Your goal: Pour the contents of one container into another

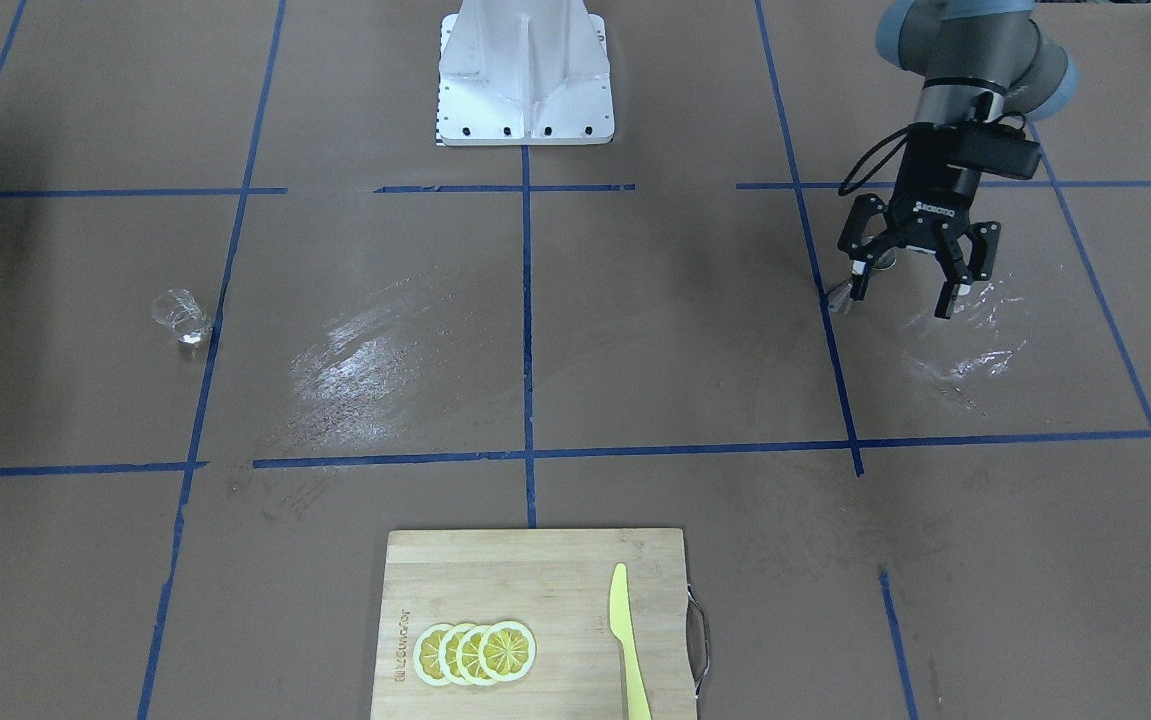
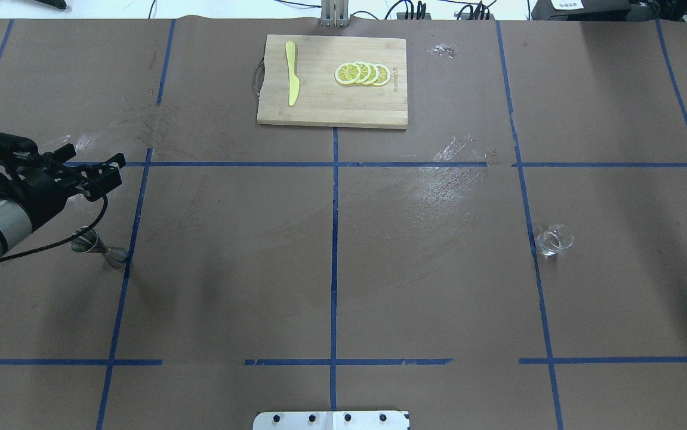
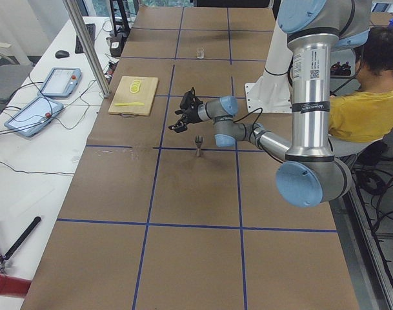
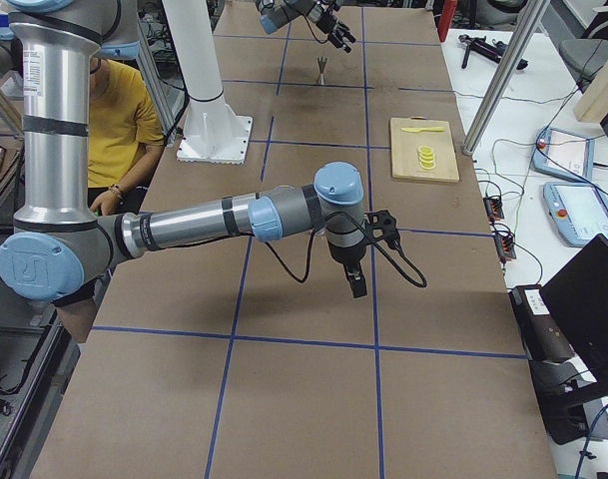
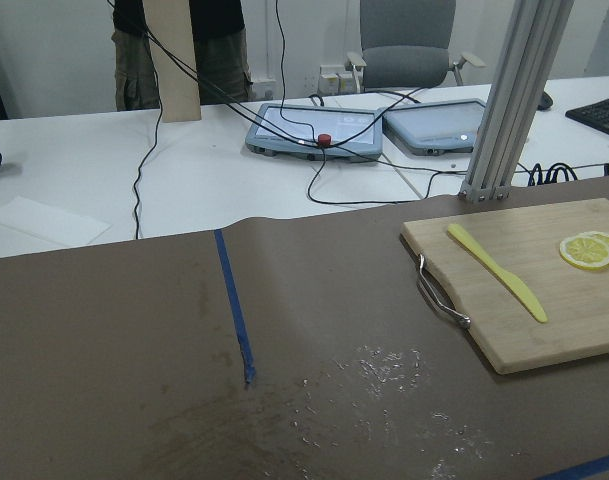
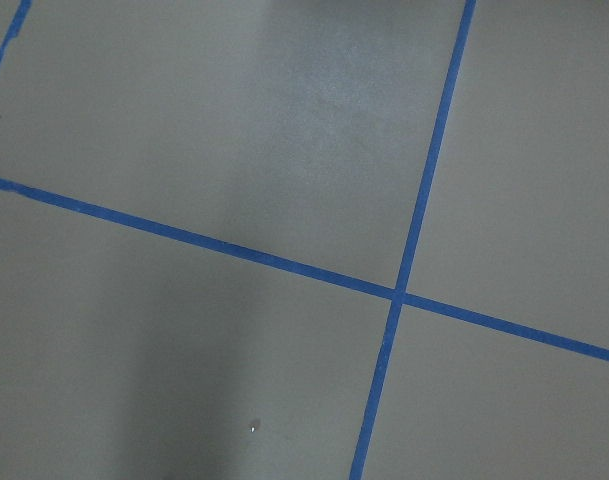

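The small clear glass (image 1: 180,315) stands upright and alone on the brown table, on the robot's right side (image 2: 554,240), far from both arms. The metal jigger (image 2: 97,246) stands upright on the robot's left, beside a blue tape line (image 3: 198,146). My left gripper (image 1: 903,293) hovers above the table just beyond the jigger, open, with nothing between its fingers (image 2: 89,156). The right gripper (image 4: 355,279) shows only in the exterior right view, pointing down over the table; it is open. The right wrist view shows only tape lines.
A wooden cutting board (image 2: 331,101) with a yellow knife (image 2: 291,71) and lemon slices (image 2: 362,73) lies at the far middle edge. Wet patches (image 2: 444,185) shine on the paper. The white robot base (image 1: 525,75) stands at the near edge. An operator (image 3: 370,110) sits beside the base.
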Robot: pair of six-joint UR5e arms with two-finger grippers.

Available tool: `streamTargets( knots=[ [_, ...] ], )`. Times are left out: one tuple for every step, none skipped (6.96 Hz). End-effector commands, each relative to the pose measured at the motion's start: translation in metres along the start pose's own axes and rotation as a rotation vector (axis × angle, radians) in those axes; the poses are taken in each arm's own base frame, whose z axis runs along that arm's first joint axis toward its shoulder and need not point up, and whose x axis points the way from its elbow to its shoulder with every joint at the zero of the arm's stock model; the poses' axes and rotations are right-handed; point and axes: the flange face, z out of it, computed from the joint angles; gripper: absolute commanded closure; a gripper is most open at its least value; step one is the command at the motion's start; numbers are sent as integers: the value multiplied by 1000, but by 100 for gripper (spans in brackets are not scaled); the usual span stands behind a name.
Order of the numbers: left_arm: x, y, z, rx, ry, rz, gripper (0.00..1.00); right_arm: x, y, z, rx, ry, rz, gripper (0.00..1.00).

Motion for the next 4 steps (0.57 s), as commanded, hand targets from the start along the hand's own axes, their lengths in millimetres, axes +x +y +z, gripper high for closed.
streamTargets(
  knots=[
    [0,47,-29,113,-64,-3,0,-2,-1,-3,5,0,-4,0],
    [-21,53,-41,137,-70,-3,0,-2,0,-3,5,2,-4,0],
    [-26,66,-43,161,-95,18,0,-2,0,-3,5,0,-4,0],
    [-33,91,-43,204,-119,33,0,-2,0,-3,5,0,-4,0]
  ],
)
